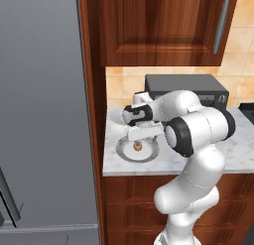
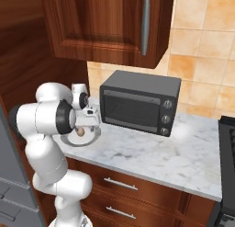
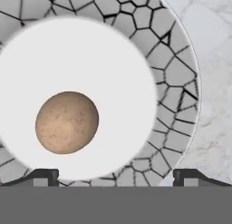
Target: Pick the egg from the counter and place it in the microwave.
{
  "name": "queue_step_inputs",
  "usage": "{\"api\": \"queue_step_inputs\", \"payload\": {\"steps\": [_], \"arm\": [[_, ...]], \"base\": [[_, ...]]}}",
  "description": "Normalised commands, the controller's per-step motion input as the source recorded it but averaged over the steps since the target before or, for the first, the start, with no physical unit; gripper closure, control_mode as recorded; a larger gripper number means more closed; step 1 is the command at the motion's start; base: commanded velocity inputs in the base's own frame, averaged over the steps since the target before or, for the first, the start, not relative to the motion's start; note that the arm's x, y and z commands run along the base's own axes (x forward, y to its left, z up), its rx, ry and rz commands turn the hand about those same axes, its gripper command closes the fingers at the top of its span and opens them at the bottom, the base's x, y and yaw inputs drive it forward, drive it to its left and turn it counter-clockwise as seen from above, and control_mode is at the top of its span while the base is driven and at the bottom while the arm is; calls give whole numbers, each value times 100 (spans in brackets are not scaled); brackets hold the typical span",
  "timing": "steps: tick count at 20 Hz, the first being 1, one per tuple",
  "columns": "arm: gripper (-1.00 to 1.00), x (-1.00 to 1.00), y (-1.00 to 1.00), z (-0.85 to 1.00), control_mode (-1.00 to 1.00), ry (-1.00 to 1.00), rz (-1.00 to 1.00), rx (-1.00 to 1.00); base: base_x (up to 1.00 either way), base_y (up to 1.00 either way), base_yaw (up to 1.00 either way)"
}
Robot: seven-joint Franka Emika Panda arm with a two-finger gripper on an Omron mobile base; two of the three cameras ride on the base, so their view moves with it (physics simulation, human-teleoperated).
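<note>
Tan egg [image 3: 67, 122] rests on a crackle-rimmed plate [image 3: 174, 73]; the end effector [image 3: 115, 175] hovers above, fingers apart, seemingly lining up a grasp.

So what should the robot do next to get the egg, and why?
Probably slide a little sideways, then go down. In the hand view the egg lies on the plate, off toward one fingertip instead of midway between the two. The end effector is open and hangs above the egg without touching it, so centring first should let the fingers close on both sides.
</note>
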Motion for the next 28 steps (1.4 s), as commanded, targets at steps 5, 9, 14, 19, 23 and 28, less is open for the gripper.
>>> {"api": "queue_step_inputs", "payload": {"steps": [5,9,14,19,23,28], "arm": [[-100,0,17,-30,-100,0,-5,5],[-100,0,26,-18,-100,-3,-5,8],[-100,6,22,-25,-100,-5,-4,4],[-100,22,1,-13,-100,-8,-3,0],[-100,19,0,-2,-100,-11,-2,0],[-100,5,0,-7,-100,-6,-3,0]], "base": [[0,0,0],[0,0,0],[0,0,0],[0,0,0],[0,0,0],[0,0,0]]}}
